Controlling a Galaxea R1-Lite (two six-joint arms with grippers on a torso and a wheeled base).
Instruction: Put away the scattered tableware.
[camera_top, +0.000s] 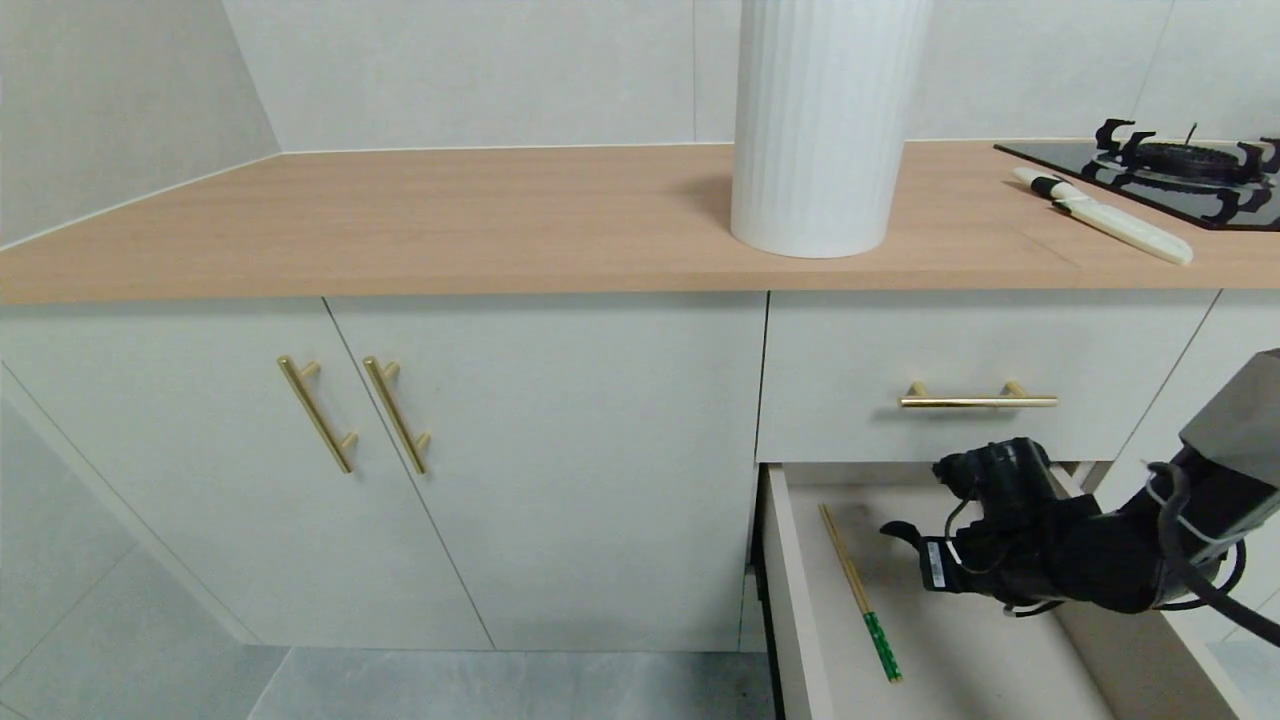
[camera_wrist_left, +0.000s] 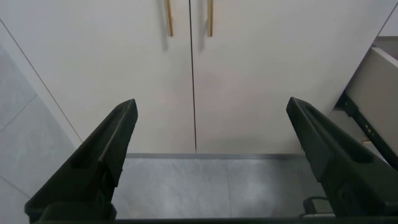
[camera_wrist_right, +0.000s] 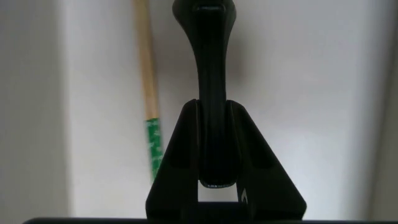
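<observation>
The lower drawer (camera_top: 790, 590) stands pulled out, and a pair of wooden chopsticks with green ends (camera_top: 860, 605) (camera_wrist_right: 148, 93) lies along its floor near the left wall. My right gripper (camera_top: 928, 558) (camera_wrist_right: 211, 149) hangs inside the drawer, shut on a slim black utensil (camera_top: 900, 532) (camera_wrist_right: 210, 74) that sticks out past the fingers beside the chopsticks. A white knife with a black band (camera_top: 1105, 215) lies on the wooden counter at the right. My left gripper (camera_wrist_left: 211, 109) is open and holds nothing, low in front of the cabinet doors.
A tall white ribbed cylinder (camera_top: 818, 120) stands on the counter above the drawers. A black gas hob (camera_top: 1180, 165) sits at the far right. Two cabinet doors with gold handles (camera_top: 350, 410) are shut, as is the upper drawer (camera_top: 978, 400).
</observation>
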